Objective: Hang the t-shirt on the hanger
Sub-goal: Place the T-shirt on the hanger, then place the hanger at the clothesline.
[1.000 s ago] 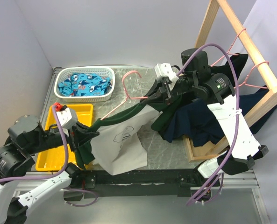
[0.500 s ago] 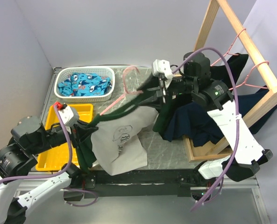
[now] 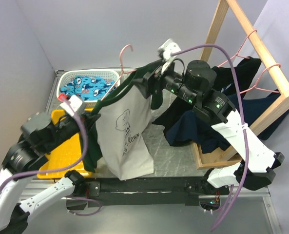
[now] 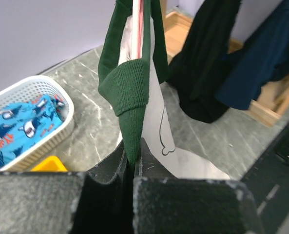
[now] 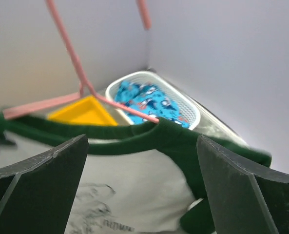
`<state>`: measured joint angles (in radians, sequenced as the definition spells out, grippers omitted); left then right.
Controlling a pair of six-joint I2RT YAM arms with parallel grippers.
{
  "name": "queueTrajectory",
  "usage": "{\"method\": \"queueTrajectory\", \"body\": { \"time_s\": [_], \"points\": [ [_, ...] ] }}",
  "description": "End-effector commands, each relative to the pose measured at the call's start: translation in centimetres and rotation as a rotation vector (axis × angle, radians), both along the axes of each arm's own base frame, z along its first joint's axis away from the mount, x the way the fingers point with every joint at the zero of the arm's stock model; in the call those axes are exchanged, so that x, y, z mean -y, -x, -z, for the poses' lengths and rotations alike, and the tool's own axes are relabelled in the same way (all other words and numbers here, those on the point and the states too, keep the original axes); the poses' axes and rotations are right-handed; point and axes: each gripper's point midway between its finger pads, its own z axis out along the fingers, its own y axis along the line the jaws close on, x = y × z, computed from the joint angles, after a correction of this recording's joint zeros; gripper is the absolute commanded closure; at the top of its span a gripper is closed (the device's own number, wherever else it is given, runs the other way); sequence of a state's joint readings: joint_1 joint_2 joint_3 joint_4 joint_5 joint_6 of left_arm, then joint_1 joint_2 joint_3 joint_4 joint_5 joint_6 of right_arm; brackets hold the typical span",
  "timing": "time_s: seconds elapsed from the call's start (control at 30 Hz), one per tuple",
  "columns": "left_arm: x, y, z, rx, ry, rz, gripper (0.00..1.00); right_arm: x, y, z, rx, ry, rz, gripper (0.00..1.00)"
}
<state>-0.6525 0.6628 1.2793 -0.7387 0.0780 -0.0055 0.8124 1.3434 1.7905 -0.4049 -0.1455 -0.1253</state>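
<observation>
The t-shirt (image 3: 127, 129) hangs upright in the air above the table's front, its off-white printed front facing the top camera. The pink hanger (image 3: 123, 52) runs through its green collar (image 5: 176, 134), hook pointing up. My left gripper (image 3: 91, 118) is shut on the dark green shoulder by the hanger's end, which is pinched between the fingertips in the left wrist view. My right gripper (image 3: 156, 78) stands wide open at the shirt's other shoulder. Both its fingers (image 5: 37, 187) flank the collar and chest, with nothing pinched between them. What carries that shoulder is hidden.
A white basket (image 3: 68, 78) with bright blue patterned cloth stands at the back left, a yellow bin (image 3: 61, 144) in front of it. At the right a wooden rack (image 3: 263, 61) holds navy and black garments (image 3: 207, 122) on pink hangers.
Both arms have moved mostly level, carrying the t-shirt and hanger along. The right gripper has opened wide. The left gripper stays shut on the shoulder.
</observation>
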Motion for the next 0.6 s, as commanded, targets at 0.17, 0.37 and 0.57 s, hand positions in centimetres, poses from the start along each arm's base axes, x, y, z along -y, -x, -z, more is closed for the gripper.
{"method": "queueTrajectory", "body": {
  "time_s": [0.17,0.37,0.57],
  "points": [
    [3.6,-6.3,-8.2,0.239,0.02,0.001,0.99,8.3,0.2,-4.5,-0.093,-0.425,0.366,0.0],
    [4.1,-10.4,-10.1,0.241,0.063,0.182,0.99,9.4,1.0,-2.2,-0.161,-0.458,0.397,0.0],
    [6.4,-14.2,-11.1,0.214,0.058,0.385,0.99,8.6,1.7,2.5,-0.254,-0.41,0.38,0.0]
  ]
}}
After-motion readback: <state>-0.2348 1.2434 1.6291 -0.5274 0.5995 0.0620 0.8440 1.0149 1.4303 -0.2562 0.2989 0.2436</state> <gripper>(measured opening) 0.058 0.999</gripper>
